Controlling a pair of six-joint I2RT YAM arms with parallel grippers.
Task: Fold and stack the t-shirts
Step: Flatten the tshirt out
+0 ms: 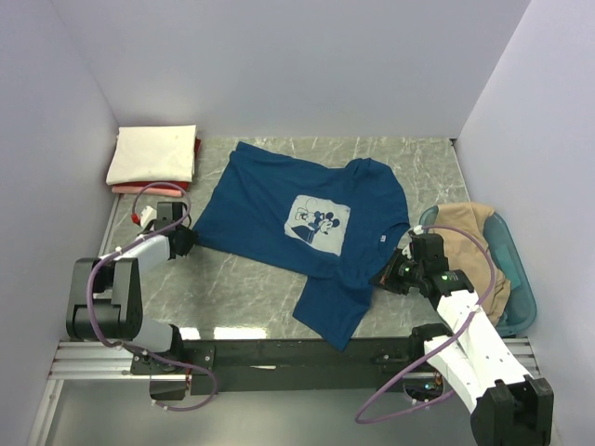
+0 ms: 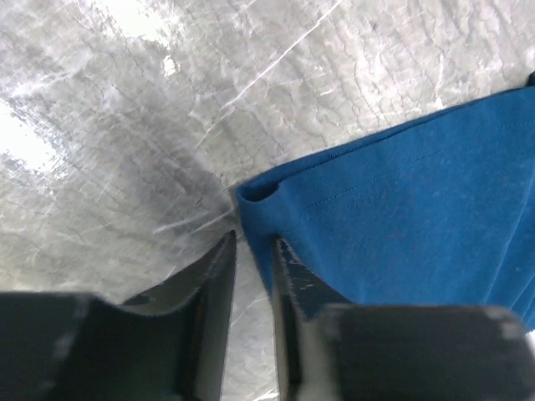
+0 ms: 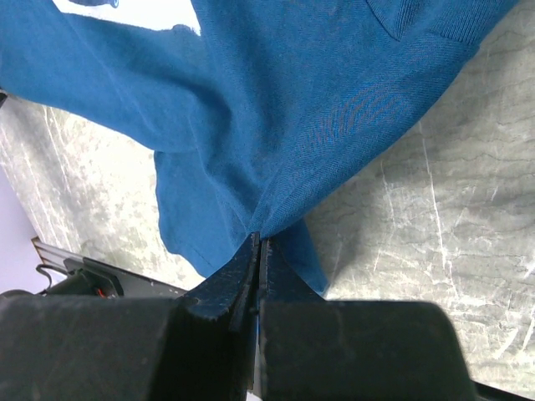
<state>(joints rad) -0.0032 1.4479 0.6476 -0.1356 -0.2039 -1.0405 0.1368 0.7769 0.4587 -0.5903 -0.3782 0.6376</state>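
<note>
The grey marbled table (image 1: pixel 251 297) fills most of my overhead view, boxed in by pale walls (image 1: pixel 279 65) on three sides. Across its middle lies the dark blue t-shirt (image 1: pixel 270 200), spread face up on a slant, hem toward the far left and one sleeve reaching almost to the near edge.

At the right edge sits the teal tub (image 1: pixel 522 288), with the tan t-shirt (image 1: pixel 469 223) heaped in it and lapping over the rim. My right arm lies across the front of that tub, just beside the blue cloth. In the far-left corner, against the wall and well apart from the blue shirt, the folded cream t-shirt (image 1: pixel 153 153) rests on the red t-shirt (image 1: pixel 198 149), of which I see only a thin edge.

The right claw (image 3: pixel 257 242) is clamped tight on the blue shirt's near-right edge; the cloth pulls into a tented peak where the fingers pinch it. The left claw (image 2: pixel 255 242) sits low at the shirt's near-left hem corner, fingers only narrowly apart, with bare table showing between them. That corner lies just ahead of the tips, and the hem edge runs under one finger; nothing is gripped there.

The blue cloth looks mostly flat, with soft folds near the right grip. Its pale square print (image 1: pixel 319 221) shows a dark cartoon figure. A purple cable (image 1: pixel 163 190) loops over the left arm near the hem.
</note>
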